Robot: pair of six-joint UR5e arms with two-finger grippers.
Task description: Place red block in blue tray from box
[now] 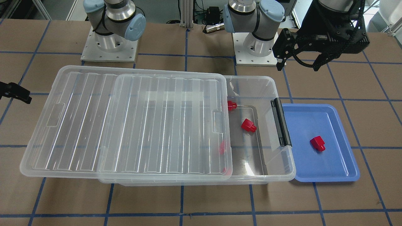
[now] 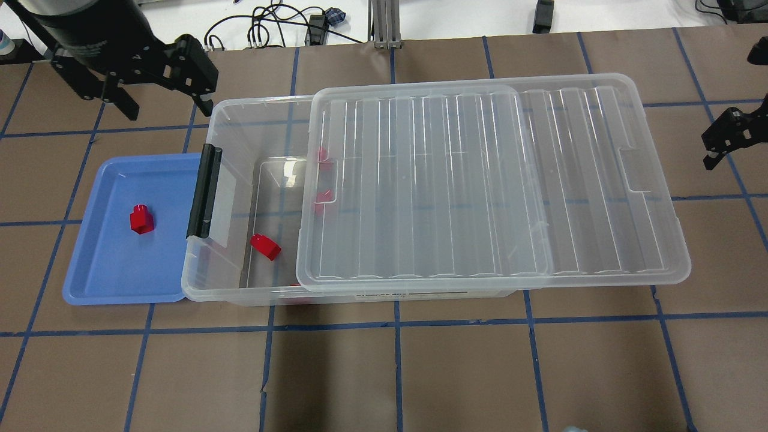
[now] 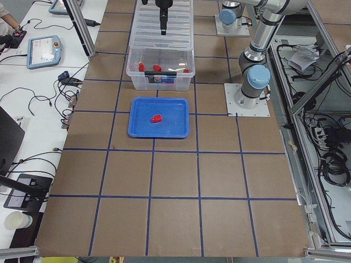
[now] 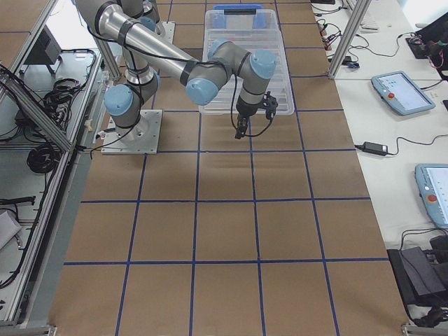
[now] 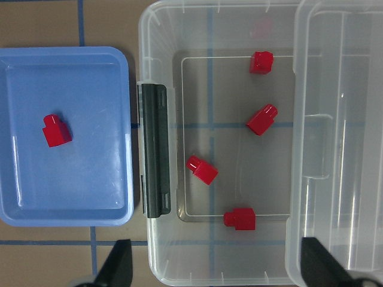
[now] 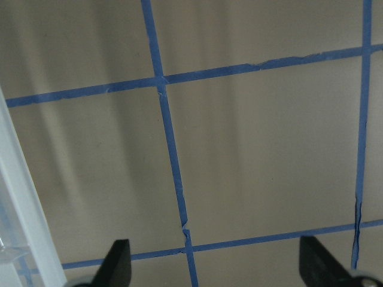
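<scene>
The box is lying lengthwise on the table. Its ribbed lid is sitting offset, overhanging the end away from the black latch and leaving the latch end uncovered. The blue tray is lying flat just outside the latch end. Its rim is tucking close under the box's rim, though I cannot tell from these angles whether the two are touching.

One red block is lying inside the tray, apart from its rim and outside the box. Four other red blocks are lying scattered on the box's floor in the uncovered part, between the latch end and the lid's edge, none touching another.

The left gripper is hanging high above the box's latch end, its fingers spread wide and gripping nothing. The right gripper is hovering over bare table beyond the box's opposite end, past the overhanging lid, its fingers also standing wide apart and empty.
</scene>
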